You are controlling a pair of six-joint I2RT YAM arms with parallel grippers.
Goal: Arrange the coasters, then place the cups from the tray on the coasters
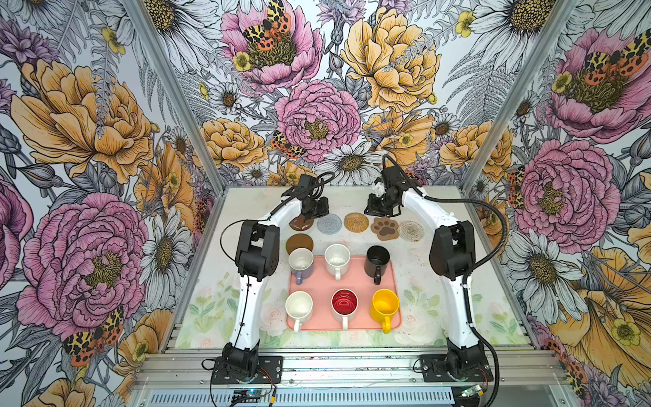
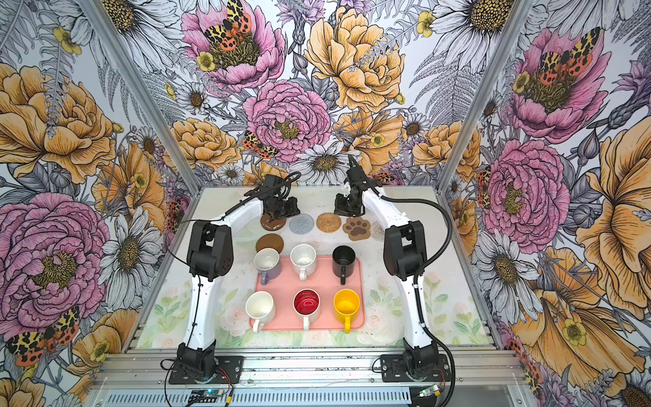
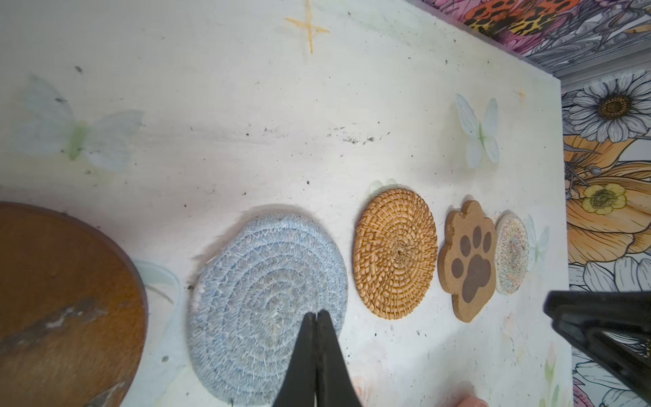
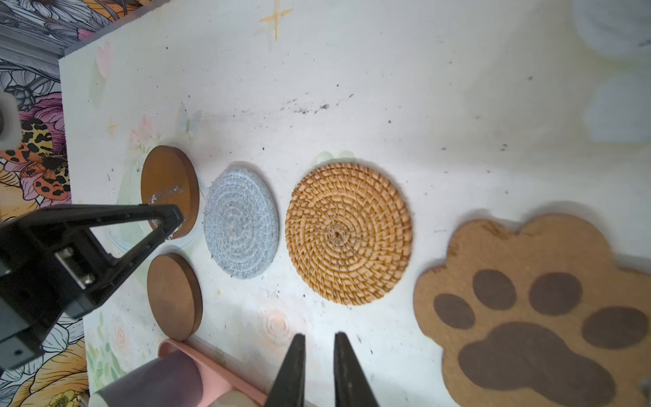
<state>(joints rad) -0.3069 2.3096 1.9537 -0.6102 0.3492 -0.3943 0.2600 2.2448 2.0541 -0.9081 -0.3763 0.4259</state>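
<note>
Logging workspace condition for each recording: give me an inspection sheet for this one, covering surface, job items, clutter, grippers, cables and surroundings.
Surface: white table, worn, with dark specks and a faint floral print.
Job's things: far row of brown disc, grey-blue coaster, rattan coaster, paw coaster and pale woven coaster; second brown disc nearer; six cups upright on the pink tray.
Clutter: nothing seen.
Grippers: left gripper shut, empty, above the row's left end; right gripper slightly open, empty.
Cables: black conduit along the right arm and thin loop by the left arm, both clear of the cups.
Surroundings: floral walls, aluminium frame.
</note>
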